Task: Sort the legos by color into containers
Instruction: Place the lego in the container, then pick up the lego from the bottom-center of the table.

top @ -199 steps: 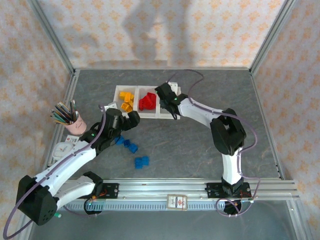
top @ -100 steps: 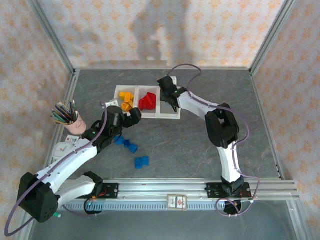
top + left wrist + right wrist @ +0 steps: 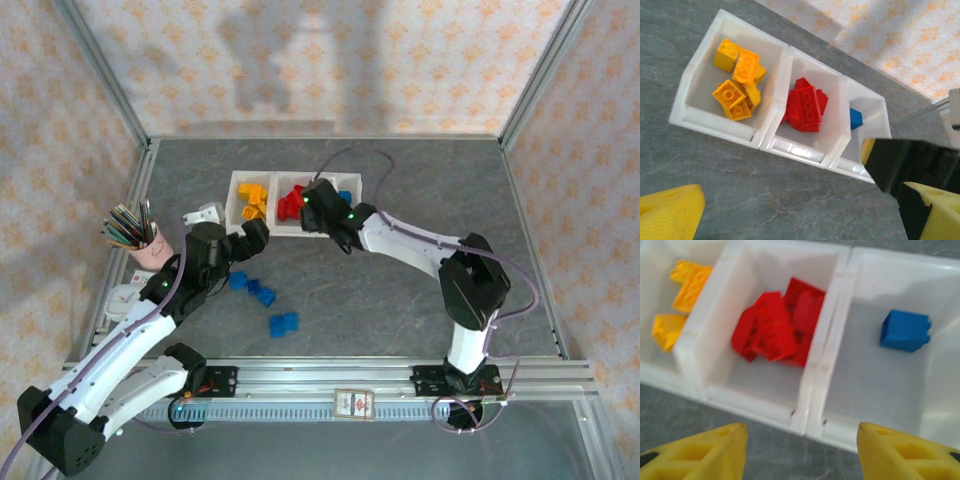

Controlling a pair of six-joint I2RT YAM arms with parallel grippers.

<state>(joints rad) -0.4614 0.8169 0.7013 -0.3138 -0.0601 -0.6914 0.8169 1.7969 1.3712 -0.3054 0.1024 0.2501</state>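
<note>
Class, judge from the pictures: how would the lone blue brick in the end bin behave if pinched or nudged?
The blue brick looks like rigid moulded plastic, so it probably holds shape when pinched. Its flat, boxy faces suggest sliding, not rolling. Small against its bin, it is likely light.

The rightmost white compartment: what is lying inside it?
One blue lego lies in that compartment, toward the far wall. The rest of the visible floor is bare. Its right edge is cut off by the picture, so that strip cannot be checked.
</note>
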